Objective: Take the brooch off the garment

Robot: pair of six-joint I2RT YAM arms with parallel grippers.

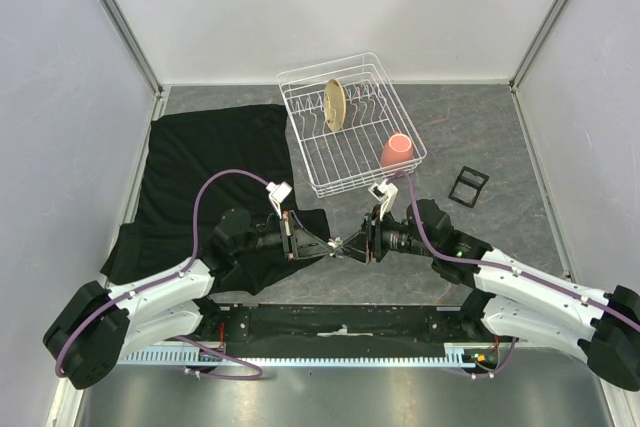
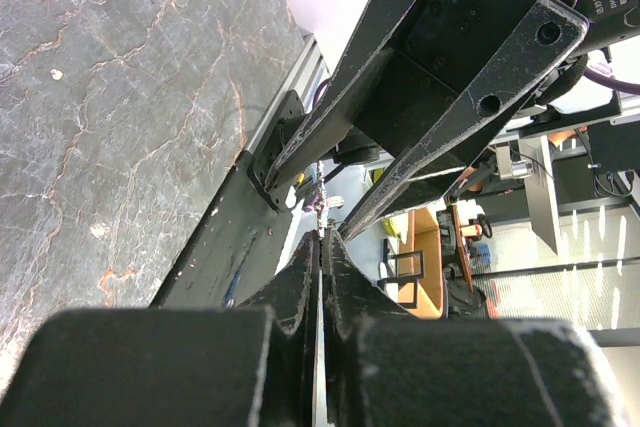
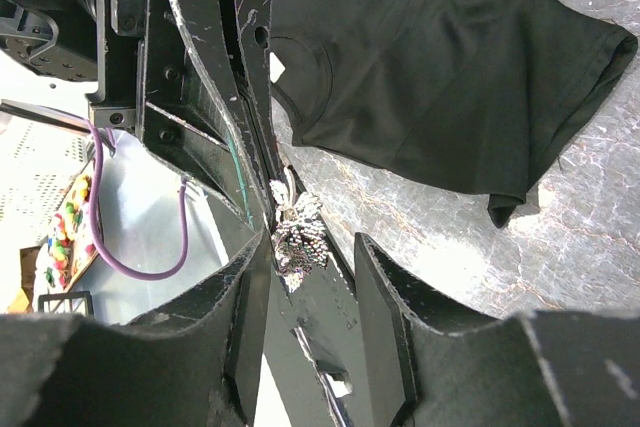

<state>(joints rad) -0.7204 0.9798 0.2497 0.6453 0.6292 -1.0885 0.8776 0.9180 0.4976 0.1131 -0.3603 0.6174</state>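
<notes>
The brooch (image 3: 297, 232), a small silvery-white beaded cluster, hangs pinched at the tips of my left gripper (image 1: 338, 245), which is shut on it above the bare table. It is off the garment. In the left wrist view the left gripper (image 2: 322, 234) is closed, with a sliver of the brooch (image 2: 320, 197) at its tips. My right gripper (image 3: 308, 247) is open, with one finger on each side of the brooch, not clamping it. In the top view the right gripper (image 1: 352, 245) meets the left tip to tip. The black garment (image 1: 210, 167) lies spread at the left, and also shows in the right wrist view (image 3: 440, 67).
A white wire dish rack (image 1: 400, 117) stands at the back centre, holding a tan plate (image 1: 335, 104) and a pink cup (image 1: 397, 152). A small black square frame (image 1: 468, 185) lies to the right. The garment's near edge (image 1: 300, 222) lies under my left arm.
</notes>
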